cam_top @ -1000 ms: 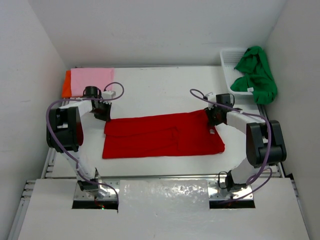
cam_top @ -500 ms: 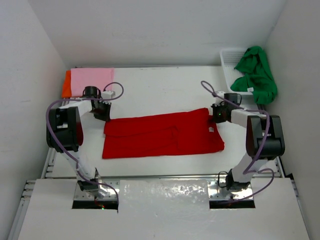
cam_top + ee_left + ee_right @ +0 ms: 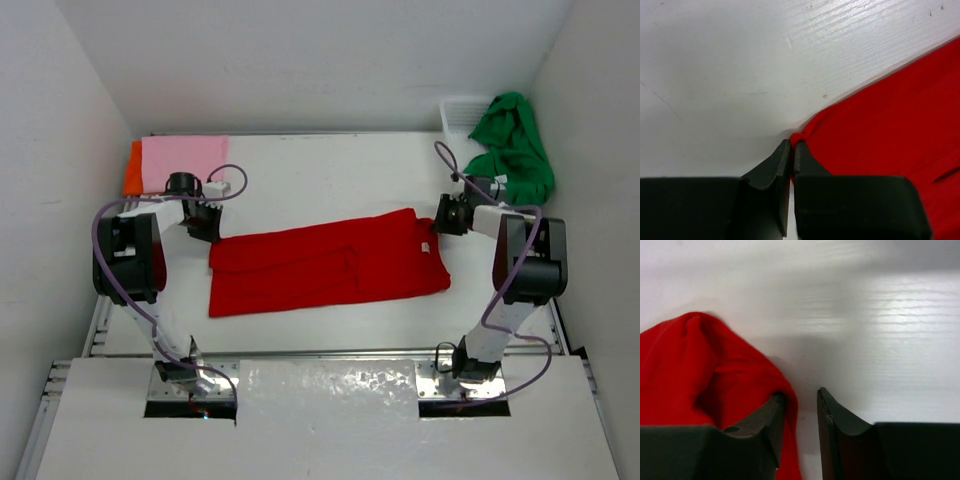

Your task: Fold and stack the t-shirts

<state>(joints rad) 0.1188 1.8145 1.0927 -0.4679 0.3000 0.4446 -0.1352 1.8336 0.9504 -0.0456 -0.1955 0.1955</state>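
At the far-left corner of the white worktop (image 3: 330,170), a folded pink cloth t-shirt (image 3: 185,157) is lying on a folded orange cloth t-shirt (image 3: 132,170). Just in front of them, the left gripper (image 3: 791,145) is pinching a far corner of a red cloth t-shirt (image 3: 320,270), which is lying as a long folded band across the middle. At its right end, the right gripper (image 3: 801,397) is standing narrowly parted, one finger touching bunched cloth, holding nothing. Farther right, a green cloth t-shirt (image 3: 515,150) is draping over a white plastic mesh basket (image 3: 458,108).
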